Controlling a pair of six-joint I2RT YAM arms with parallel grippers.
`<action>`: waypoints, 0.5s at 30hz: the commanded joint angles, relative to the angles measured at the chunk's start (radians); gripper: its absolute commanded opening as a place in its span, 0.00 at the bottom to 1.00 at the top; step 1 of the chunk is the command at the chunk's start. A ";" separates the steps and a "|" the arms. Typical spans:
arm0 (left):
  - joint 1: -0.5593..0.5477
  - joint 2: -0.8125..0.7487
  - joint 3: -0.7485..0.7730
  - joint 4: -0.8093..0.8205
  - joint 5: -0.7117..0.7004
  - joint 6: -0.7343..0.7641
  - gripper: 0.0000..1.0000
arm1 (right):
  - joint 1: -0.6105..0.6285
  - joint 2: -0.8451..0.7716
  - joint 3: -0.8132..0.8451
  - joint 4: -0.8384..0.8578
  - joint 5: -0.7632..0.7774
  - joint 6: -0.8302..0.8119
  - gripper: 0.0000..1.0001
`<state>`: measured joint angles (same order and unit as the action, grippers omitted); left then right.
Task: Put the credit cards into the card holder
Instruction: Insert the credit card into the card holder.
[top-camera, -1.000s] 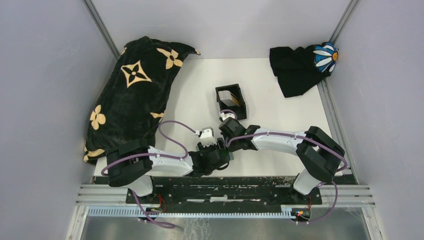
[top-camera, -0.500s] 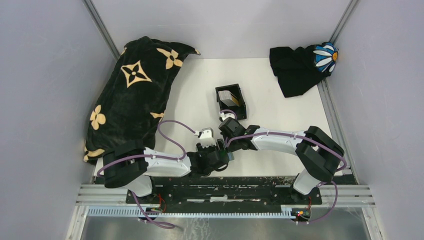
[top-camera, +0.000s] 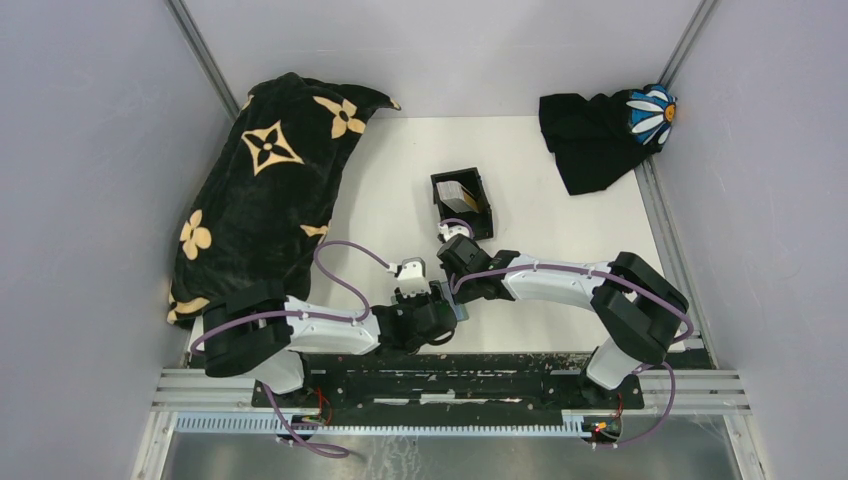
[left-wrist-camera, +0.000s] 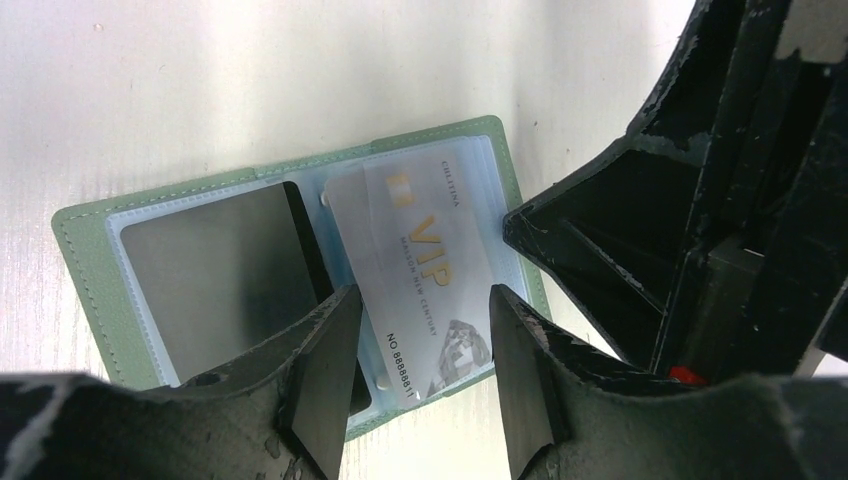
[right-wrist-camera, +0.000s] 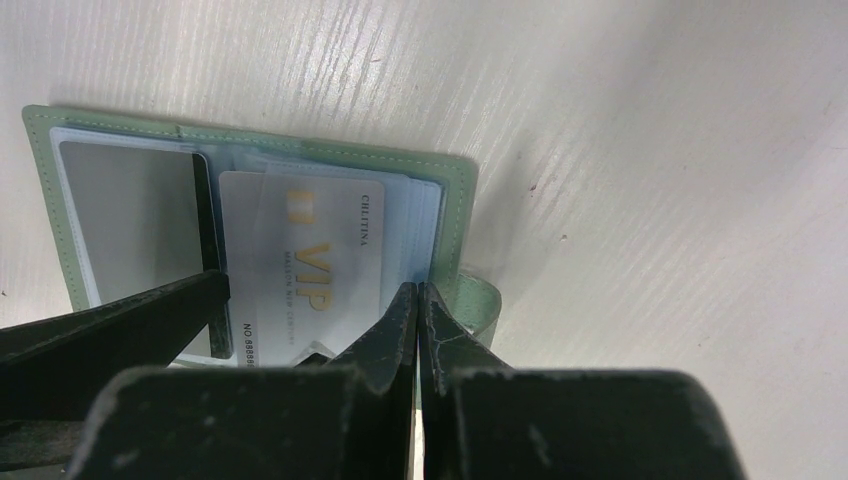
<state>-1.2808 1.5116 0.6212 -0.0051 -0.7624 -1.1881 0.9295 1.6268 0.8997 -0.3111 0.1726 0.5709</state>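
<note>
A pale green fold-open card holder (left-wrist-camera: 90, 260) with clear sleeves lies flat on the table, also in the right wrist view (right-wrist-camera: 455, 200). A whitish "VIP" credit card (left-wrist-camera: 425, 270) sits askew on its right sleeves, its left edge sticking out; it also shows in the right wrist view (right-wrist-camera: 310, 250). A dark grey card (left-wrist-camera: 210, 270) fills the left sleeve. My left gripper (left-wrist-camera: 418, 350) is open, its jaws astride the VIP card's lower end. My right gripper (right-wrist-camera: 418, 300) is shut, its tips on the holder's right edge. In the top view both grippers (top-camera: 447, 300) meet near the table's front.
A small black open-topped box (top-camera: 462, 203) with a whitish card in it stands mid-table. A big black blanket with tan flowers (top-camera: 265, 190) lies at the left. A black cloth with a white daisy (top-camera: 605, 130) lies at the back right corner.
My left arm has shifted slightly left and nearer the front edge. The right arm has stayed in place.
</note>
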 joint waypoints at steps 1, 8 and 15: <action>-0.008 0.011 0.011 0.028 -0.055 0.024 0.57 | 0.006 -0.002 0.024 0.022 -0.005 0.001 0.01; -0.007 0.053 0.038 0.030 -0.072 0.034 0.56 | 0.006 -0.005 0.021 0.020 -0.011 -0.002 0.01; -0.006 0.071 0.030 0.061 -0.090 0.032 0.56 | 0.006 0.008 0.025 0.023 -0.025 -0.002 0.01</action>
<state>-1.2823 1.5684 0.6342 0.0151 -0.7910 -1.1881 0.9295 1.6268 0.8997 -0.3111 0.1574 0.5709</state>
